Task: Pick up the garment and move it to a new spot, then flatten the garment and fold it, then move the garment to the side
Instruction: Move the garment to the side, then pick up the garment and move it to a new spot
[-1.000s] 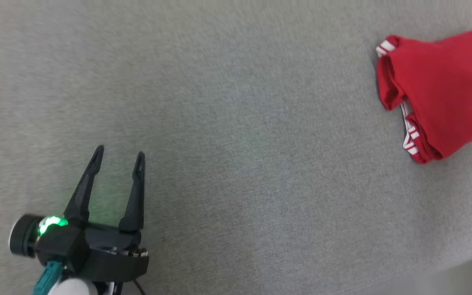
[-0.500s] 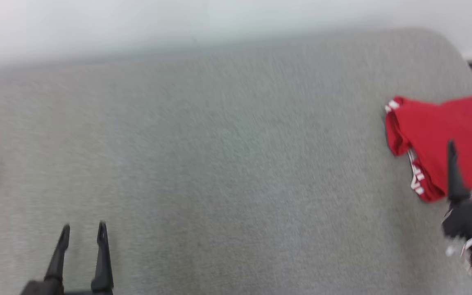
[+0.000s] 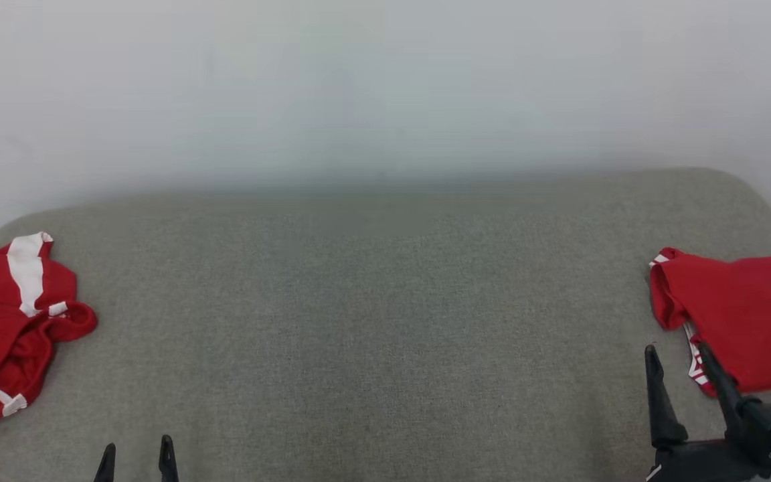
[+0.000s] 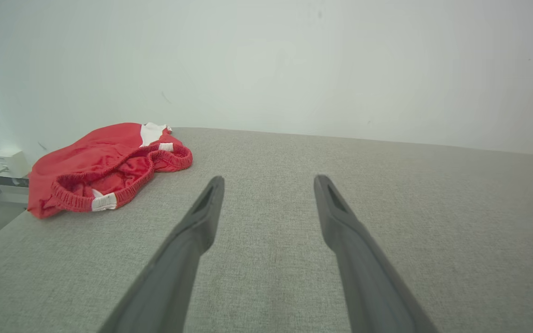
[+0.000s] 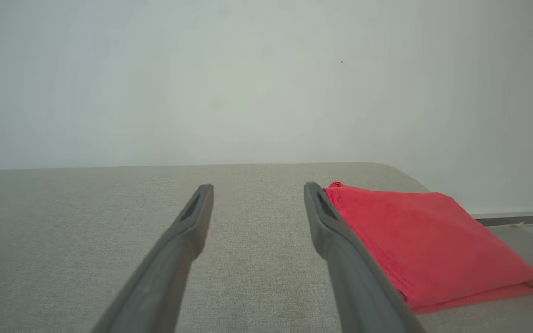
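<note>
Head view is tilting up, revealing a crumpled garment (image 3: pixel 11 328) at the bench's (image 3: pixel 385 301) left end; left claw (image 3: pixel 136 450) and right claw (image 3: pixel 678 350) are gaping empty, probably starting a new pickup.

The grey bench (image 4: pixel 433 208) lies under the left gripper (image 4: pixel 269 182), a pale wall (image 4: pixel 294 60) beyond it, a white box (image 4: pixel 9 162) far to its left.

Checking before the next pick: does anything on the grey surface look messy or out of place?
Only the crumpled red garment at the left end of the grey surface: bunched up, waistband gaping, white stripes twisted. The folded red garment at the right end lies flat and neat. Nothing spilled or damaged.
</note>
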